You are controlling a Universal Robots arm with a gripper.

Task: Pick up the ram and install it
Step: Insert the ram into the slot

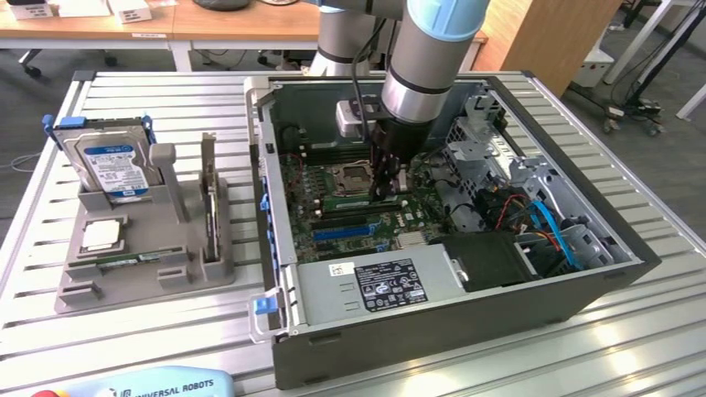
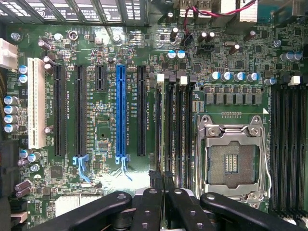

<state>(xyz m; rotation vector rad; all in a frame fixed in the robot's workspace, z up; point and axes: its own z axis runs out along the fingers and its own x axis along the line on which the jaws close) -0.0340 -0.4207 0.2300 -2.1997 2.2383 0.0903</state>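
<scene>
While the arm reaches down into the one open computer case on the tabletop, its end effector sits low over the motherboard. At the exterior view's left, one grey holder carries one hard drive, one square chip and a slim green strip. The wrist view adds detail: the end effector is clenched on the ram, which stands edge-on at the four memory slots beside the empty processor socket. Nearby are one blue slot and one white slot.
</scene>
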